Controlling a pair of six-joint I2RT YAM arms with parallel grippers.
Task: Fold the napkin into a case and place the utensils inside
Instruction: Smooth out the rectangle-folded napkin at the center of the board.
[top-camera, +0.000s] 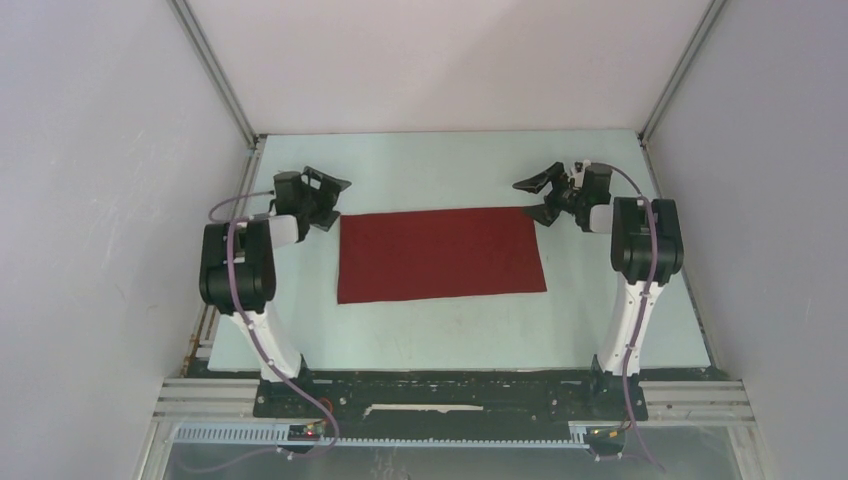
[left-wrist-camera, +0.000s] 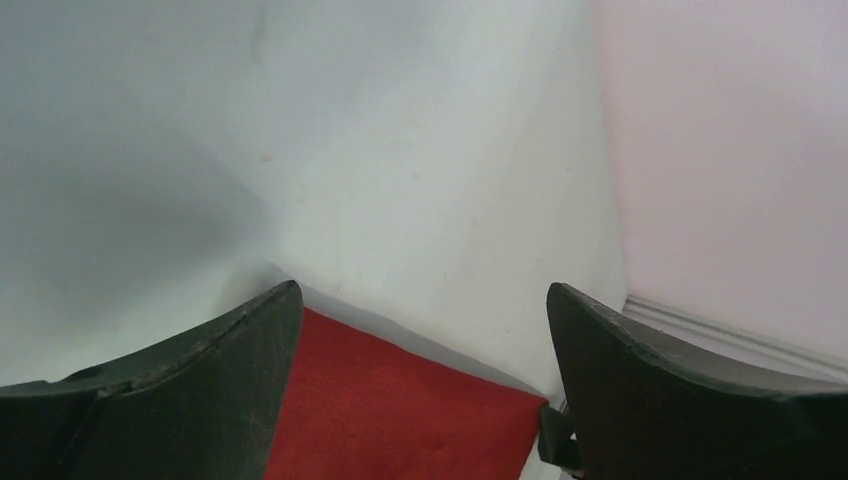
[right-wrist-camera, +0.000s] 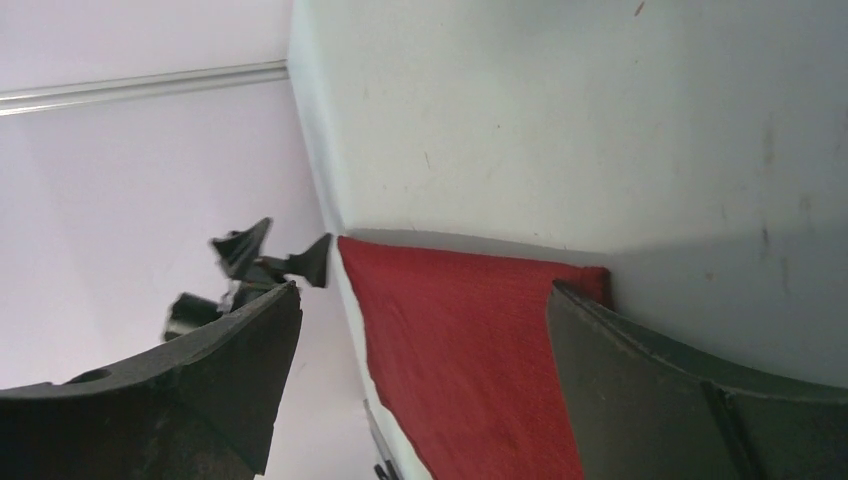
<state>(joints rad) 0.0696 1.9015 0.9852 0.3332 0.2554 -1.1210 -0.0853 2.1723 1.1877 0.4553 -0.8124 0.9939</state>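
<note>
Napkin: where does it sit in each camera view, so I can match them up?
Top external: napkin flat at mid-table.
Left wrist: napkin at bottom centre.
Right wrist: napkin lower centre, running off the bottom edge.
Shared landmark: the pale table under it.

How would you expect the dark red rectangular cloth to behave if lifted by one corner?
Likely floppy: the dark red cloth napkin lies completely flat on the pale table, so it would probably drape. It looks thin, hence light. Its matte weave suggests little slipping.
</note>
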